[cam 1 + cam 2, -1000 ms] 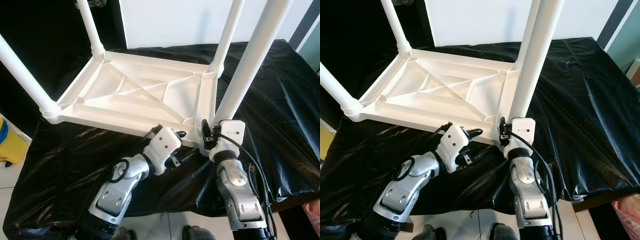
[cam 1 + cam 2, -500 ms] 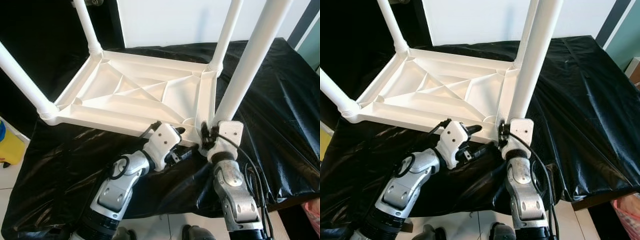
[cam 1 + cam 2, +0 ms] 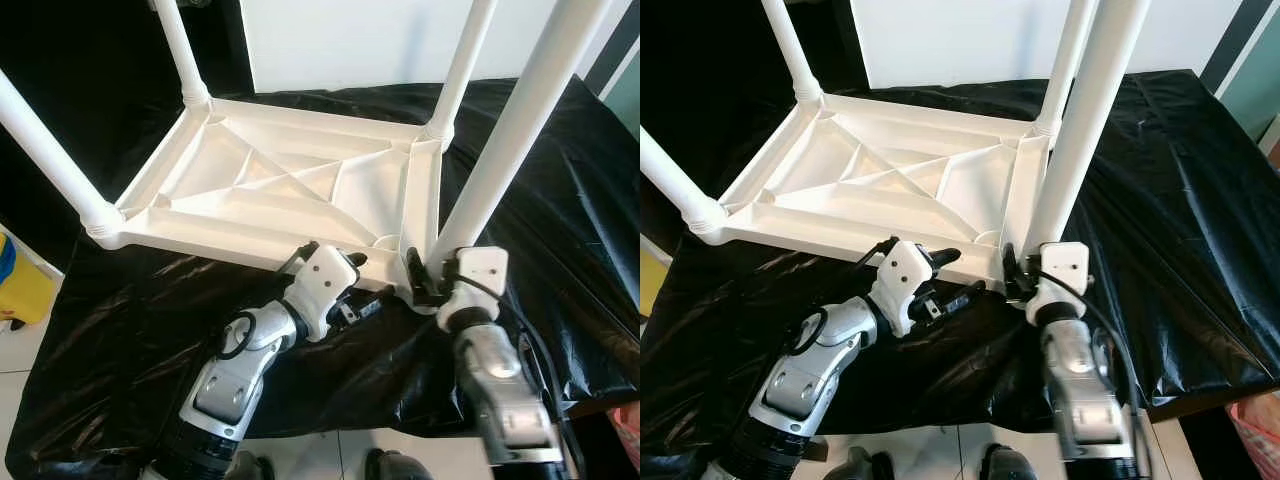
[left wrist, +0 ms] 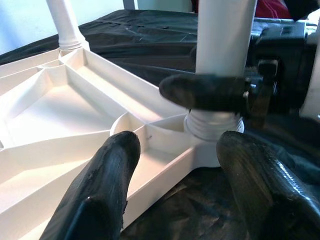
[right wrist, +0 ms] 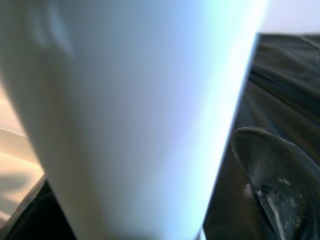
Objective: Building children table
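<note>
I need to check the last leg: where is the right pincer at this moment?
In the left eye view the right pincer is at the near right corner of the upturned table, open around the base of the near leg; the left pincer is just beside it.

Open ribbed tabletop underside between four upright legs; both grippers crowding near corner

You're in an indoor room, looks domestic but nothing confirms a specific room type. Cues: pale tiled floor with grout lines, plain white wall panel at the back, dark vertical strip with a teal surface at the far right. Work surface is a low platform draped in crinkled black plastic sheeting. Yellow plastic object, toy-like, sits on the floor at the left edge.
</note>
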### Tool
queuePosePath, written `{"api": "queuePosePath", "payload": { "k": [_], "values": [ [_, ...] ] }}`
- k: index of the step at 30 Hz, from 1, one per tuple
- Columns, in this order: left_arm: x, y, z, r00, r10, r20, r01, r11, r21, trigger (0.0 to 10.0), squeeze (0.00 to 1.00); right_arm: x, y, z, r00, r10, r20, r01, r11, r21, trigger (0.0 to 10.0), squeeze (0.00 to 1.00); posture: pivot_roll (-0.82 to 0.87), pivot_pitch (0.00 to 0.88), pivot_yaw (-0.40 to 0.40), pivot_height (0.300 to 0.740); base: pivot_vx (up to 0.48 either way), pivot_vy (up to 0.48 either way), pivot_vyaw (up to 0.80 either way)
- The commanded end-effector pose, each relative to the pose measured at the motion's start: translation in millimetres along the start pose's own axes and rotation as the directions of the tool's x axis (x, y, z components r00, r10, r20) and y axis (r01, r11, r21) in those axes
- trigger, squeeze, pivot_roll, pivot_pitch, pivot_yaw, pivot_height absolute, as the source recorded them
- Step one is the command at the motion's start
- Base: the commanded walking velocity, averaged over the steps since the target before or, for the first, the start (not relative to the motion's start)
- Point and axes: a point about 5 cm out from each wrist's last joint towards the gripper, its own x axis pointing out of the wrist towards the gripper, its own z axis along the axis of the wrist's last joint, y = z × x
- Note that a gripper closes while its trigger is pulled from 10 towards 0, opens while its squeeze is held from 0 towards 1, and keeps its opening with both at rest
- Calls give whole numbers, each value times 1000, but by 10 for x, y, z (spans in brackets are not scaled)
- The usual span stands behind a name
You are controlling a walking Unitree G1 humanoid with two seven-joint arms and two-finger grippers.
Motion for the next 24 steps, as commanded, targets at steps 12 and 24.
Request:
{"api": "queuePosePath", "payload": {
  "k": [12,24],
  "values": [
    [-103,-115,-20,994,-106,13,107,992,-65,10000,0,107,-72,-7,865,501,-12,-501,865,-12,10000,0,-101,128,27,740,0,0,0],
    [-77,-133,-6,993,-118,19,119,991,-53,10000,0,261,-75,-124,770,635,-67,-638,768,-52,5020,0,-96,107,11,740,0,0,0]
  ]
}}
